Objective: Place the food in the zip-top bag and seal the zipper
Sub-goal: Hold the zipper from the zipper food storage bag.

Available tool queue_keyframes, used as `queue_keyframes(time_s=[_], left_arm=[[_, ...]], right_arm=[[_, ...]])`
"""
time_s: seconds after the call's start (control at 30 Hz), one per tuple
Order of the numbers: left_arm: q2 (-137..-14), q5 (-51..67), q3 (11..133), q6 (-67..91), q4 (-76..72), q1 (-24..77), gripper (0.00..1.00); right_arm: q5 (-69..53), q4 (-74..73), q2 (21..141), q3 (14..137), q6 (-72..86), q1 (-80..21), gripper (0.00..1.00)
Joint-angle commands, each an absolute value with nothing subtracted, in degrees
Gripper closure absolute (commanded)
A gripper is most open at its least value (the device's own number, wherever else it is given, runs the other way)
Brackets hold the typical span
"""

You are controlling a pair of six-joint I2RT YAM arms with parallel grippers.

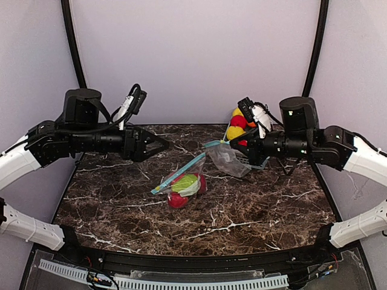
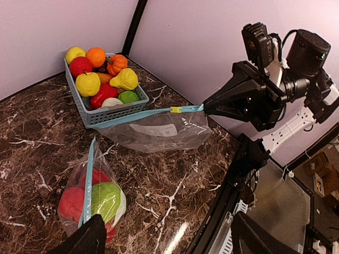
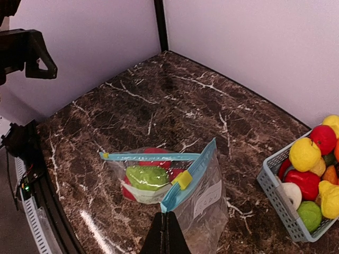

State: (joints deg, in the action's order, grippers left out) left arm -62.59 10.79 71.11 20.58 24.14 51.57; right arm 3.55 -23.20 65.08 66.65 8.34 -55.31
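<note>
My left pincer (image 1: 162, 144) is hanging open left of the filled zip-top bag (image 1: 184, 184); my right pincer (image 3: 167, 219) is gripping the empty bag (image 3: 204, 203), toy fruits (image 2: 100, 74) waiting in the basket (image 2: 114, 114).

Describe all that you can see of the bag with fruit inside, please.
The filled bag is clear soft plastic with a light-blue zipper strip along its top edge. It lies on the dark marble table, near the middle, holding one green fruit and red ones. No gripper touches it; the open left gripper hovers nearby. Whether the zipper is fully shut is unclear.
</note>
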Motion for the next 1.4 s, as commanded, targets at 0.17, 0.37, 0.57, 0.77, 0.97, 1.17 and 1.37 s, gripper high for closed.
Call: queue_keyframes(time_s=[0.17, 0.37, 0.57, 0.77, 0.97, 1.17, 1.37], left_arm=[[-70.2, 22.6, 72.9, 8.3, 17.0, 57.4, 0.14], [-74.8, 24.4, 76.3, 4.8, 16.6, 60.1, 0.15], [-77.2, 24.0, 77.9, 2.3, 17.3, 62.0, 0.32], [-79.1, 25.2, 78.8, 2.0, 17.2, 62.5, 0.44], [-80.3, 25.3, 78.9, 1.4, 17.0, 63.0, 0.56], [-80.9, 27.5, 78.7, 1.5, 15.1, 63.2, 0.67], [-81.5, 28.3, 78.6, 1.8, 14.4, 63.5, 0.83]], right_arm=[[-25.6, -26.8, 64.3, 67.2, 11.0, -53.6, 1.0], [-31.2, -27.0, 64.0, 68.6, 12.5, -53.3, 1.0], [-36.4, -26.8, 64.5, 69.7, 12.9, -52.9, 1.0], [-37.8, -26.6, 65.0, 70.6, 13.6, -52.6, 1.0], [-38.1, -26.4, 65.2, 70.8, 14.3, -52.4, 1.0], [-38.4, -26.1, 65.5, 70.4, 14.8, -52.3, 1.0], [-37.8, -26.0, 65.5, 70.1, 15.1, -52.1, 1.0]])
